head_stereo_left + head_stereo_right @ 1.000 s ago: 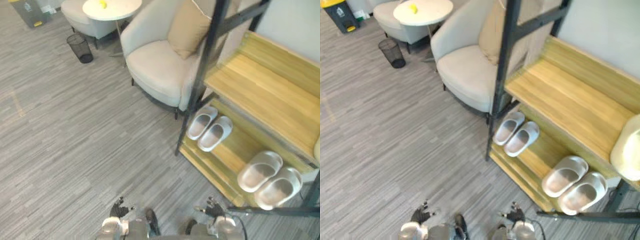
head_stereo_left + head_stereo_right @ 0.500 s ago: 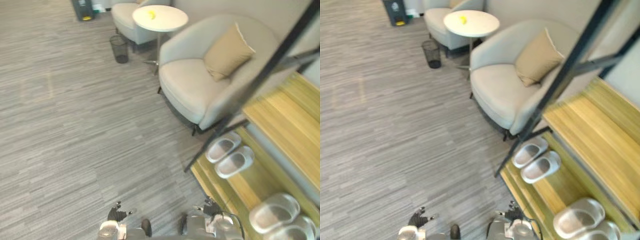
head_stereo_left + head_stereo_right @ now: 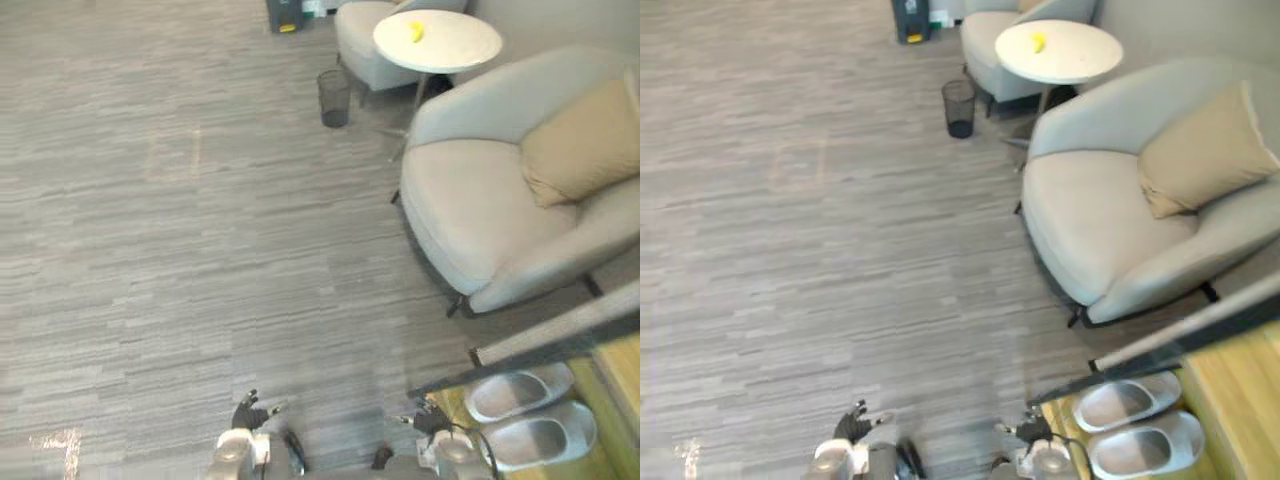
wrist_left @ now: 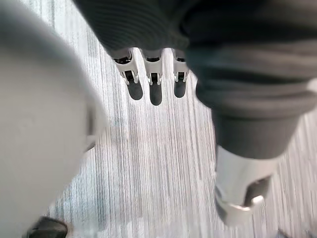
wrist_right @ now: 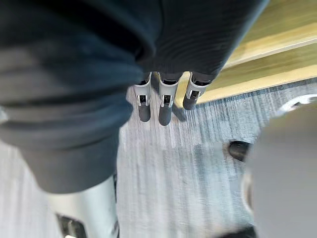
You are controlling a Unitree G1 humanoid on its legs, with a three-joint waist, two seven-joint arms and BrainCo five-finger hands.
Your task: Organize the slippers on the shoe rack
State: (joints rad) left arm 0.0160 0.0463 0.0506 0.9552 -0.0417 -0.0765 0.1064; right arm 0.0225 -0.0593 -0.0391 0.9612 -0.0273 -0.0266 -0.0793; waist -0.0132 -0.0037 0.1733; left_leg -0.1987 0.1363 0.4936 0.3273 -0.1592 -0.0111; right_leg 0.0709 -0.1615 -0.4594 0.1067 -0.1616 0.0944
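Left robot hand [image 3: 248,412]: well off the shoe rack [image 3: 1230,395], over bare floor [image 3: 200,250], fingers straight, empty. Right robot hand [image 3: 425,418]: at the rack's front corner, fingers straight, empty. Slippers [image 3: 520,392] sit paired on the rack's bottom shelf, just right of that hand, long axes crosswise. Right hand is nearer.

White slippers [image 3: 1130,402], grey striped floor [image 3: 820,230]
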